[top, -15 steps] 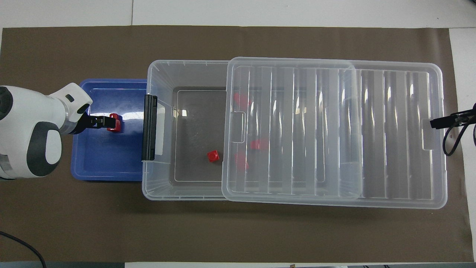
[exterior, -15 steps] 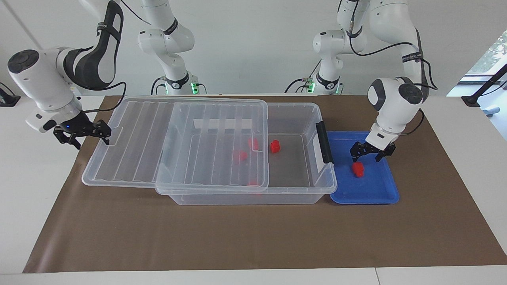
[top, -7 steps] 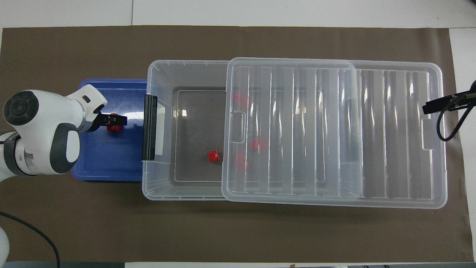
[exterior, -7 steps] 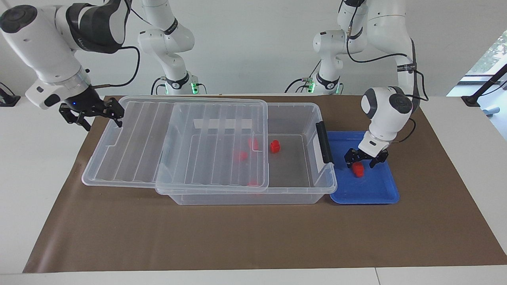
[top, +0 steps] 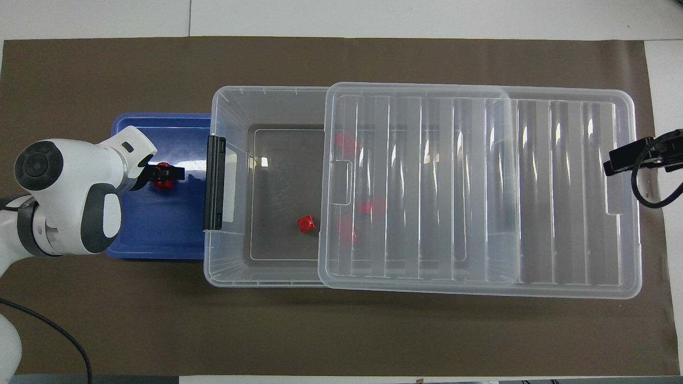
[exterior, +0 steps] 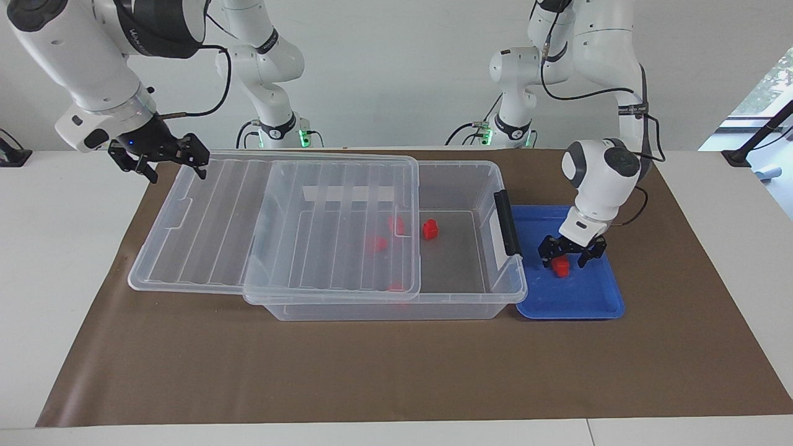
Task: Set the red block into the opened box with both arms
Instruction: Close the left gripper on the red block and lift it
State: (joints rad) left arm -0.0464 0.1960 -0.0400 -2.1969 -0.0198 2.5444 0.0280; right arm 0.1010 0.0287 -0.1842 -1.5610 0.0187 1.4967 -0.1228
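A red block lies in the blue tray. My left gripper is down over it, open, with a finger on each side of the block. The clear box stands beside the tray. Its ribbed lid is slid toward the right arm's end, so the end by the black latch is uncovered. One red block lies in that uncovered part, and others show through the lid. My right gripper hangs open over the middle of the lid's end.
A brown mat covers the table under the box and tray. My own two white arms with green-lit bases stand at the robots' edge of the table. A white label strip shows on the box.
My left gripper has come down around the red block in the tray. My right gripper has risen from the lid's end and moved in over the middle of that end.
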